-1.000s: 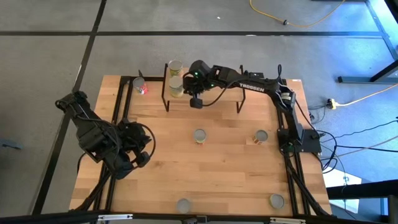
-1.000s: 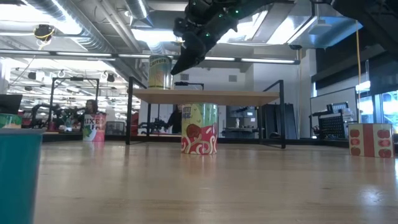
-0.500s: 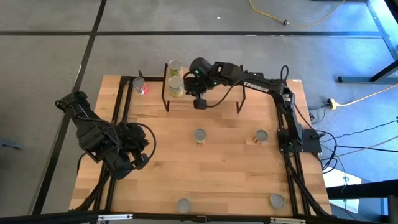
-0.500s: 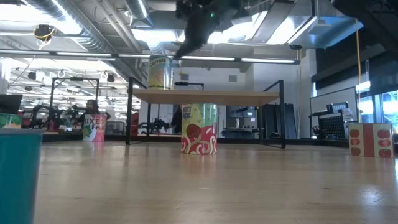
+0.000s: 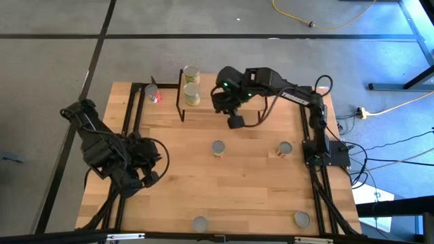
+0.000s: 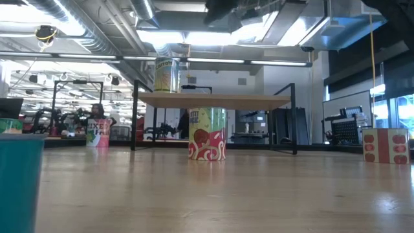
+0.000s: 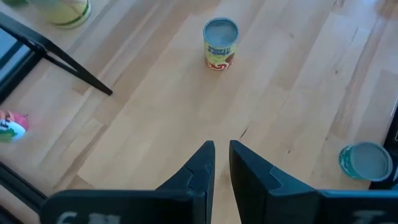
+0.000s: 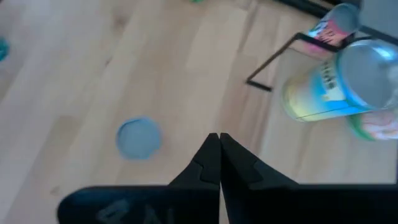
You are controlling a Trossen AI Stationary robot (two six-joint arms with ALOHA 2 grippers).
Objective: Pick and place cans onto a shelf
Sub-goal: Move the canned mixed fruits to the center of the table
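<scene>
Cans upright, axes vertical, two on the shelf (upper centre of the high view).
Right end effector empty, fingers together, over the shelf's near edge; bare worktop below, left end effector nearly closed.

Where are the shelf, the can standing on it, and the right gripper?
shelf [image 6: 213, 100]: low view, front edge of its board.
can [image 6: 166, 75]: low view, its label.
right gripper [image 8: 219, 155]: right wrist view, where its fingertips meet.
</scene>
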